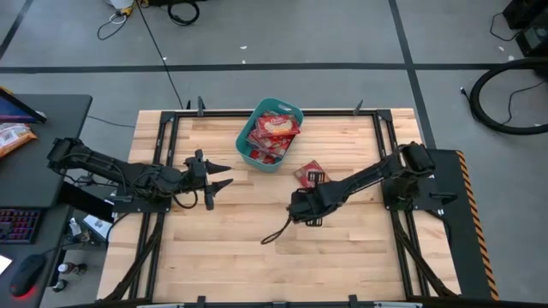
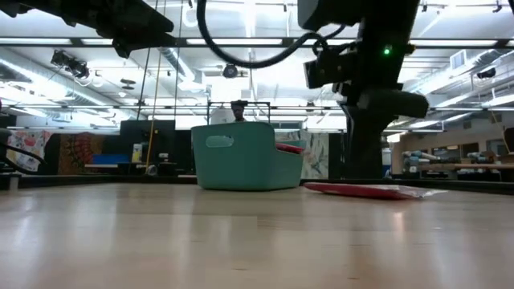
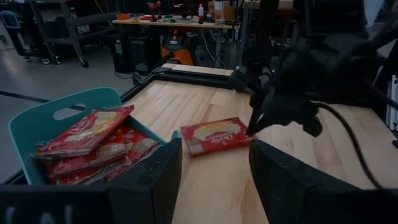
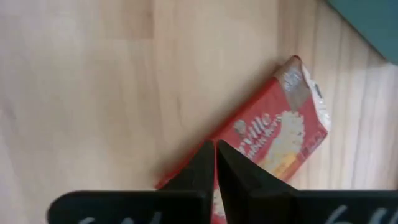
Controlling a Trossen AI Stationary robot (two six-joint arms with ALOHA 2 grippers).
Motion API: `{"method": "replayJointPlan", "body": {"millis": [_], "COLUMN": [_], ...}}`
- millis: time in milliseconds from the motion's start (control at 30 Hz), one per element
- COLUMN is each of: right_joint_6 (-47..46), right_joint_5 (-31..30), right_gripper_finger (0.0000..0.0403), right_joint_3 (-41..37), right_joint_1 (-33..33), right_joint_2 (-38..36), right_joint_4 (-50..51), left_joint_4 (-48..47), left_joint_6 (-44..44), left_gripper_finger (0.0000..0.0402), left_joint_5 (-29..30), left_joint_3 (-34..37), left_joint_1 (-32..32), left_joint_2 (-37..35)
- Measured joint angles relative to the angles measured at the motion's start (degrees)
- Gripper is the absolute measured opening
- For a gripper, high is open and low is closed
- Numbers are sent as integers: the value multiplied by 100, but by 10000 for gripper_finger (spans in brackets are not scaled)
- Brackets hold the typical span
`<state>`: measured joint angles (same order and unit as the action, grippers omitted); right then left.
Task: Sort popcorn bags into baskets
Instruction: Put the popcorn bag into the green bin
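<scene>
The teal basket (image 1: 242, 150) (image 2: 241, 156) (image 3: 37, 121) stands at the table's far middle with several red popcorn bags (image 1: 276, 128) (image 3: 87, 134) stacked inside. One more popcorn bag (image 1: 306, 170) (image 3: 214, 135) (image 4: 280, 134) (image 2: 369, 190) lies flat on the table to the right of the basket. My right gripper (image 1: 315, 178) (image 4: 215, 148) (image 3: 254, 129) is shut, pointing down at this bag. My left gripper (image 1: 224, 176) (image 3: 214, 165) hovers open to the left of the basket, touching nothing. My right gripper comes from above with its shut fingertips (image 4: 205, 155) over an edge of the lone popcorn bag. The bag lies flat on the table. Whether the fingers pinch that edge, or touch it at all, cannot be told.
A dark cable (image 1: 274, 233) trails from the right arm over the table's middle. Black frame rails (image 1: 163, 162) run along the table's sides. A desk (image 1: 43, 171) with an orange snack bag (image 1: 13, 137) stands to the left of the table.
</scene>
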<state>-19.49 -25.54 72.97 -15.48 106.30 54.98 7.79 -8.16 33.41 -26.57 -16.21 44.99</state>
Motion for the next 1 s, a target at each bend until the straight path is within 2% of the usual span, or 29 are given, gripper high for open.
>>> {"method": "replayJointPlan", "body": {"millis": [133,333,500,633,800,900,1000], "right_joint_6": [-240,-951,-1372,-1509,-1658,-1556,-1445], "right_joint_5": [7,-221,-146,-35,-76,-18,12], "right_gripper_finger": [66,166,237,271,275,251,210], "right_joint_3": [4,-107,-523,-932,-1150,-1230,-1261], "right_joint_1": [-100,-72,112,247,370,412,423], "right_joint_2": [40,46,46,47,24,14,14], "right_joint_4": [-24,-50,-503,-887,-940,-992,-1006], "left_joint_4": [2,2,0,0,2,1,2], "left_joint_6": [-17,-18,-20,-20,-20,-20,-20], "left_gripper_finger": [192,192,192,192,192,192,192], "left_joint_5": [-2,-2,-2,-2,-2,-2,-2], "left_joint_3": [0,0,0,0,0,0,0], "left_joint_1": [0,0,0,0,0,0,2], "left_joint_2": [0,0,0,0,0,0,0]}}
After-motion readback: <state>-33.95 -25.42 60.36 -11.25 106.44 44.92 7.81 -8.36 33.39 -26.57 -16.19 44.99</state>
